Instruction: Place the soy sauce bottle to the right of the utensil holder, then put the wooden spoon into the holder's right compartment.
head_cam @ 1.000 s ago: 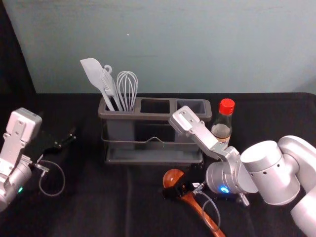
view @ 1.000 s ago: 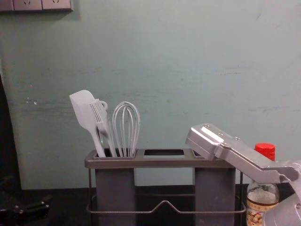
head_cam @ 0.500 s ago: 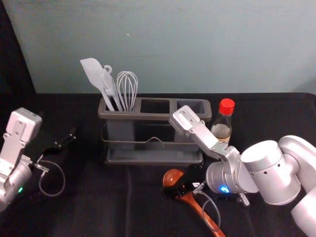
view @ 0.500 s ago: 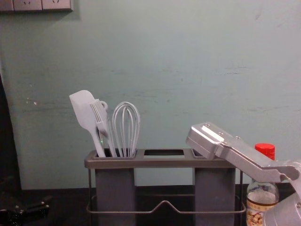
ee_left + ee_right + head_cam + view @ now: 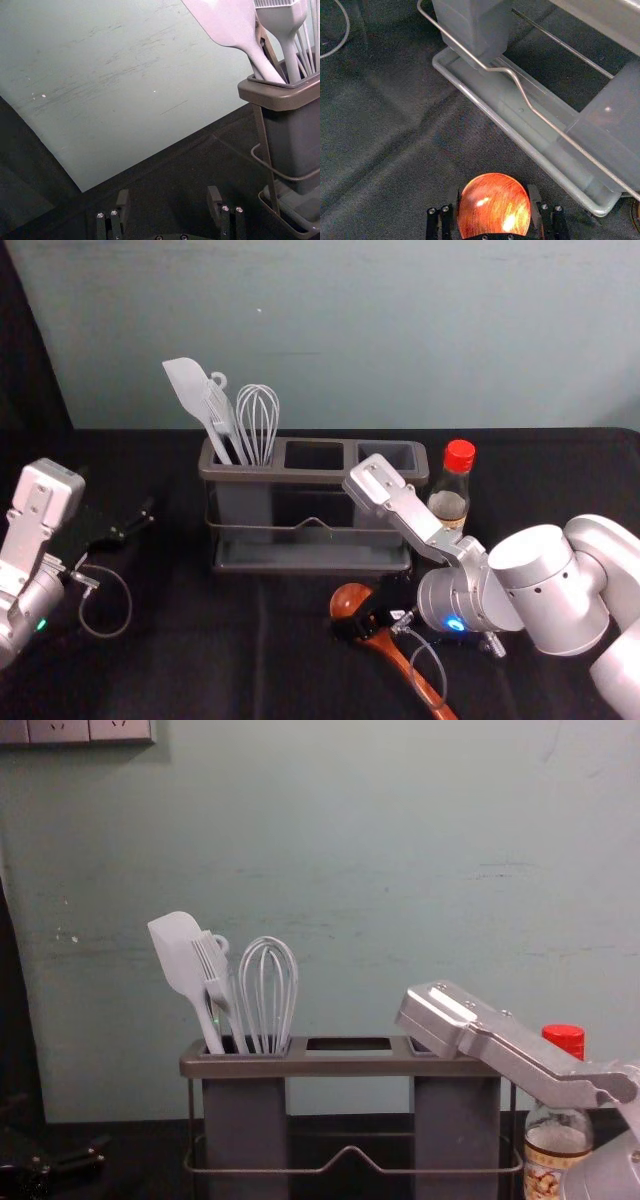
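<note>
- The wooden spoon with a round, reddish-brown bowl [image 5: 350, 600] lies in front of the holder's right part, its handle slanting toward the robot; whether it touches the bench [image 5: 200, 660] I cannot tell.
- The right pincer [image 5: 364, 615] has its fingers part-way apart, closed against both sides of the spoon's bowl.
- The clear glass soy sauce bottle with a red cap [image 5: 449, 504] stands upright just right of the holder.
- The grey plastic three-compartment utensil holder [image 5: 314, 477] has a white spatula [image 5: 187, 387], brush [image 5: 220, 408] and whisk [image 5: 257, 415] in its left compartment.
- The left pincer [image 5: 137, 521], left of the holder, is wide apart and empty.
</note>
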Robot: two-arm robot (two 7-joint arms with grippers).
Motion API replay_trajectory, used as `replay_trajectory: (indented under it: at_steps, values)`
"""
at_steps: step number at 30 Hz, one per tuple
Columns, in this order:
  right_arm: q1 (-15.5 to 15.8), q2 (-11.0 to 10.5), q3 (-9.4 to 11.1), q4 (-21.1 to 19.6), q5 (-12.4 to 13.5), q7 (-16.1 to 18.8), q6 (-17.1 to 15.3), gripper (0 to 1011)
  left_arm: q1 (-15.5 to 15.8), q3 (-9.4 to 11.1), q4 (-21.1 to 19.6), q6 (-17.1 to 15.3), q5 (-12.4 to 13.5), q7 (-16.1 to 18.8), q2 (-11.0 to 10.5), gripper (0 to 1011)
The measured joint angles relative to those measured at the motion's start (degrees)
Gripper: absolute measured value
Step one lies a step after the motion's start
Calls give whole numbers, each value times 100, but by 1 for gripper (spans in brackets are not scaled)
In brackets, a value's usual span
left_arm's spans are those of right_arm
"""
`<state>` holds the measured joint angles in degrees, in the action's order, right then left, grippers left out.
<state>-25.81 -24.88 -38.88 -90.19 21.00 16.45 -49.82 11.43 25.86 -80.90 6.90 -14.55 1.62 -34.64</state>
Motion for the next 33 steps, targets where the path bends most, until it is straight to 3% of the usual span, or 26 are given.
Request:
replay_trajectory:
  at_steps: [2,3,7,10,21,33]
  values:
    - [17,-20,4,-23,-4,19,45,836,0,0,0,0,0,0,0,1012]
    - [107,-124,60,-161,-11,134,291,836,0,0,0,1,0,0,0,1011]
    - [321,-259,271,-471,-6,225,656,836,0,0,0,0,0,0,0,1011]
    - [394,-290,342,-572,10,250,726,836,0,0,0,1,0,0,0,1011]
    - [1075,-627,1091,-1737,135,407,1843,836,0,0,0,0,0,0,0,1011]
    - [1286,-759,1610,-2377,180,394,2726,836,0,0,0,0,0,0,0,1011]
